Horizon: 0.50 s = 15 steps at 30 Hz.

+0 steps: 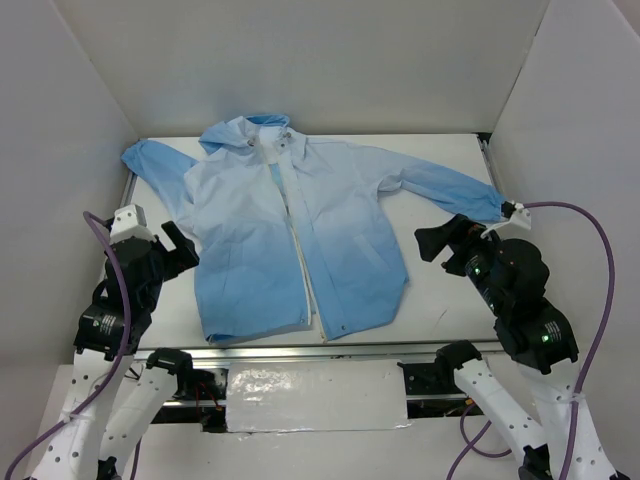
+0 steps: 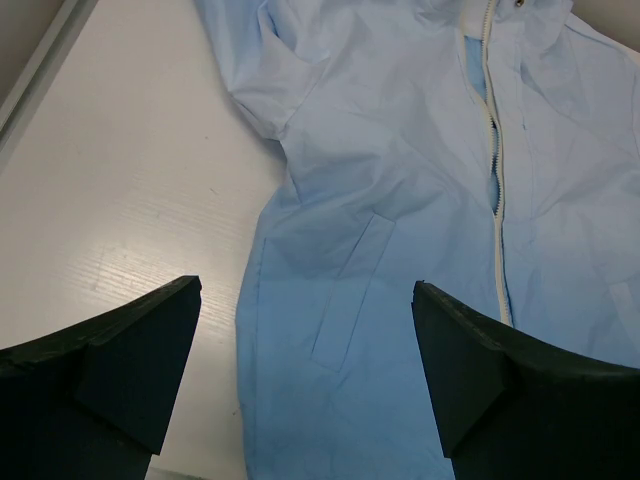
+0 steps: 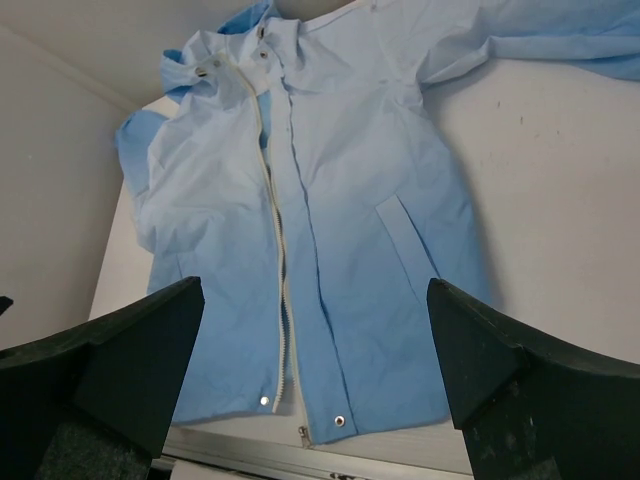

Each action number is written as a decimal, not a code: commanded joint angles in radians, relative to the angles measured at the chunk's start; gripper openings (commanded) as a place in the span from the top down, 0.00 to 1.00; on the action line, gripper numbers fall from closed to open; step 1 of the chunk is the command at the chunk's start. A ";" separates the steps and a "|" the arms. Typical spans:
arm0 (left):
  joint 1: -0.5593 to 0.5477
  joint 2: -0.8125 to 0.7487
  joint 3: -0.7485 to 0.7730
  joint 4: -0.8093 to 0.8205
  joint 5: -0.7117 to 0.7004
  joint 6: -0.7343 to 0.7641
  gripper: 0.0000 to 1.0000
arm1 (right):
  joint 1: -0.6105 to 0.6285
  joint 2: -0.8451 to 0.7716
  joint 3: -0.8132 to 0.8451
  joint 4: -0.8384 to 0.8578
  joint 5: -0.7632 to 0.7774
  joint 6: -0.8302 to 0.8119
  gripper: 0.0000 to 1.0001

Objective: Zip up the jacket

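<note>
The jacket (image 1: 340,230) lies flat mid-frame on the desk (image 1: 440,300), its white zipper (image 1: 298,250) running from collar at top centre to hem at lower centre. The 2 pairs of jaws stand wide apart and empty. The left jaws are above the jacket's left edge and the right jaws just off its right edge, with neither clearly nearer the zipper's foot.

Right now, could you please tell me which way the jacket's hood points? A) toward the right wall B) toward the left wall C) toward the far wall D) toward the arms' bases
C: the jacket lies flat with its hood by the far wall and its hem at the near edge.
</note>
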<state>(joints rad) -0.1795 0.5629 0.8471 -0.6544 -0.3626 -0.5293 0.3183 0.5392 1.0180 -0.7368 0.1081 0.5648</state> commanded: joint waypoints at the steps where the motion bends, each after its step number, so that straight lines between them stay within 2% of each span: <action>1: 0.003 0.003 0.013 0.015 -0.001 -0.009 0.01 | 0.007 -0.008 0.045 0.000 -0.001 0.000 0.00; 4: 0.003 0.011 0.021 0.009 0.028 -0.021 0.01 | 0.007 -0.010 0.034 0.007 -0.024 -0.006 0.00; 9: 0.003 0.049 0.046 -0.008 0.212 -0.037 0.01 | 0.005 0.007 0.007 0.034 -0.103 -0.017 0.00; 12: -0.006 0.132 0.040 -0.013 0.304 -0.095 0.01 | 0.007 0.027 -0.005 0.034 -0.146 -0.016 0.00; 14: -0.050 0.172 0.018 0.009 0.332 -0.132 0.01 | 0.007 0.033 -0.021 0.051 -0.169 -0.014 0.00; 15: -0.161 0.195 0.009 0.019 0.308 -0.203 0.01 | 0.007 0.044 -0.025 0.063 -0.180 -0.010 0.00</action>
<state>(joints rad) -0.2146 0.7033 0.8639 -0.6682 -0.1398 -0.6155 0.3183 0.5529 1.0122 -0.7223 -0.0109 0.5606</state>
